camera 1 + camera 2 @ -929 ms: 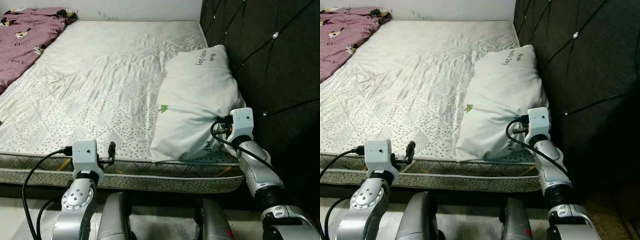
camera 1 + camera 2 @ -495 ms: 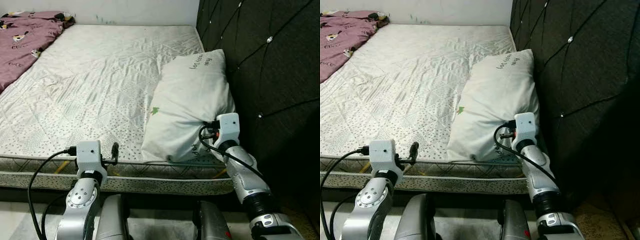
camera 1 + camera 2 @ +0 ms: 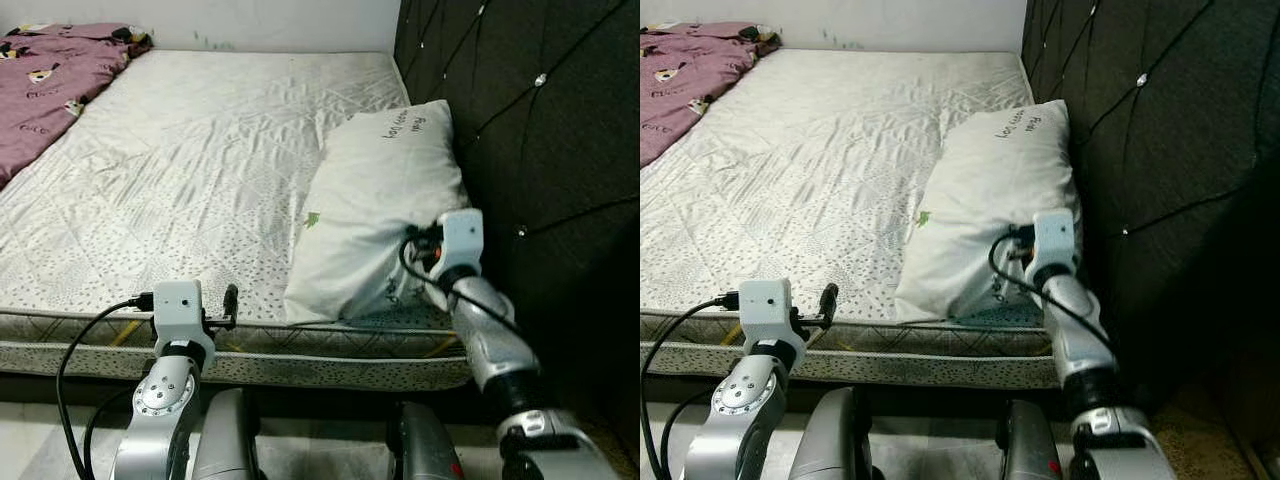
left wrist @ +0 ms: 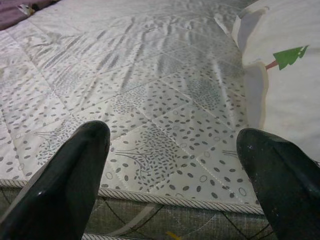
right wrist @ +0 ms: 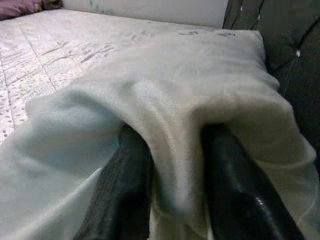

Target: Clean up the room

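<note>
Pillow (image 3: pixel 385 200) lies at the right side of the bed (image 3: pixel 200 180), against the dark headboard (image 3: pixel 530 130). Right hand (image 5: pixel 172 165) clamps a fold of its near corner, and the right wrist view shows cloth bunched between both black fingers (image 5: pixel 125 190), a detail the eye views lack. Left hand (image 4: pixel 175 165) hangs open over the mattress edge, touching nothing. A purple blanket (image 3: pixel 50 90) sits far left. Compared with half a second ago, the right wrist sits a little higher and the pillow corner is lifted slightly.
</note>
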You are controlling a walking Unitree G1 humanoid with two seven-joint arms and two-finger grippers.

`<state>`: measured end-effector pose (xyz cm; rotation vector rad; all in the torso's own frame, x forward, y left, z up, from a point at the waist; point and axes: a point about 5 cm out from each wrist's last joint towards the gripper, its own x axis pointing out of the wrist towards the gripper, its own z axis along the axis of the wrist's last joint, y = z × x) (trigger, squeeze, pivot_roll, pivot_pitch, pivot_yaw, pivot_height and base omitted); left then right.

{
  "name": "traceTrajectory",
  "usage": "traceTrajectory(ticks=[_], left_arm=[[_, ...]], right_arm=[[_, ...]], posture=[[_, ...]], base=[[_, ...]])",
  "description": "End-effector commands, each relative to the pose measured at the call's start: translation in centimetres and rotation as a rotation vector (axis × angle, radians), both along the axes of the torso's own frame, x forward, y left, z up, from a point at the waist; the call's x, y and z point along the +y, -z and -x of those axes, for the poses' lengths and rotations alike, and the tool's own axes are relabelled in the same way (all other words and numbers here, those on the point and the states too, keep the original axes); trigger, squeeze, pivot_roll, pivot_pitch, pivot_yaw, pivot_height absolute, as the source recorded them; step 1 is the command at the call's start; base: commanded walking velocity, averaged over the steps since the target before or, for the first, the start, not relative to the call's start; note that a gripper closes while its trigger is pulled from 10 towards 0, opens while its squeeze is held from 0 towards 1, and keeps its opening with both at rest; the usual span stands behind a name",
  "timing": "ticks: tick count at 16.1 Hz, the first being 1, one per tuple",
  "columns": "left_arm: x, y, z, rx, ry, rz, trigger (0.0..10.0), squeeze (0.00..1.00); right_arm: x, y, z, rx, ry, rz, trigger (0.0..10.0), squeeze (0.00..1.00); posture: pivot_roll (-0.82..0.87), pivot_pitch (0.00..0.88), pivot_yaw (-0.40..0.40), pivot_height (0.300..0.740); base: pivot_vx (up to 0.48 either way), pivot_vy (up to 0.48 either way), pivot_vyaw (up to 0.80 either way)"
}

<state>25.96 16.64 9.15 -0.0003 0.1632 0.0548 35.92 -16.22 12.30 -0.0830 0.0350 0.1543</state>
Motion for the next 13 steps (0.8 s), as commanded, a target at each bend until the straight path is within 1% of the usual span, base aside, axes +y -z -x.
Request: traceTrajectory(ticks=[1,2,3,4,5,6,8,9,10,11,12,13], left_arm=[[0.1,-0.1,-0.1,-0.004,-0.003,-0.007,10.0,0.00],[0.1,-0.1,-0.1,-0.003,-0.003,-0.007,10.0,0.00],[0.1,-0.1,-0.1,-0.003,-0.004,-0.007,10.0,0.00],[0.1,-0.1,0.0,-0.003,-0.006,-0.007,10.0,0.00],[0.2,-0.1,0.0,-0.003,-0.011,-0.009,10.0,0.00],[0.3,-0.1,0.1,-0.004,-0.012,-0.009,10.0,0.00],[0.4,0.0,0.2,-0.001,-0.021,-0.010,10.0,0.00],[0.4,0.0,0.3,-0.001,-0.023,-0.011,10.0,0.00],[0.4,0.0,0.4,0.000,-0.022,-0.011,10.0,0.00],[0.4,0.0,0.4,0.000,-0.022,-0.010,10.0,0.00],[0.4,0.0,0.4,0.000,-0.022,-0.010,10.0,0.00],[0.4,-0.1,0.4,0.000,-0.021,-0.010,10.0,0.00]], right_arm=[[0.4,-1.8,-1.0,-0.057,-0.022,0.017,10.0,1.00],[0.2,-2.1,-1.4,-0.055,-0.021,0.035,10.0,1.00],[-0.2,-2.7,-2.1,-0.045,-0.017,0.076,10.0,1.00],[-0.3,-2.9,-2.4,-0.040,-0.017,0.093,10.0,0.80],[-0.8,-3.4,-2.9,-0.032,-0.005,0.139,10.0,0.58],[-1.0,-3.5,-3.1,-0.030,0.001,0.154,10.0,0.58],[-1.8,-4.1,-3.6,-0.015,0.037,0.203,10.0,0.58],[-2.1,-4.3,-3.8,-0.008,0.044,0.209,10.0,0.58],[-2.3,-4.3,-3.9,0.005,0.048,0.208,3.0,0.37],[-2.4,-4.3,-3.9,0.013,0.044,0.208,0.0,0.18],[-2.4,-3.8,-3.8,0.029,0.037,0.217,0.0,0.00],[-2.4,-3.1,-3.5,0.052,0.026,0.226,0.0,0.00]], posture=[[0.11,0.003,0.022,0.576],[0.11,0.003,0.022,0.576],[0.11,0.005,0.019,0.576],[0.11,0.007,0.016,0.576],[0.12,0.009,0.012,0.576],[0.12,0.010,0.010,0.576],[0.13,0.013,0.008,0.576],[0.13,0.016,0.007,0.576],[0.13,0.017,0.007,0.576],[0.13,0.018,0.007,0.576],[0.13,0.022,0.007,0.576],[0.13,0.023,0.007,0.576]], base=[[0.000,0.000,0.00],[0.000,0.000,0.00],[0.000,0.000,0.00],[0.000,0.000,0.00],[0.000,0.000,0.00],[0.000,0.000,0.00],[0.000,0.000,0.00],[0.000,0.000,0.00],[0.000,0.000,0.00],[0.000,0.000,0.00],[0.000,0.000,0.00],[0.000,0.000,0.00]])
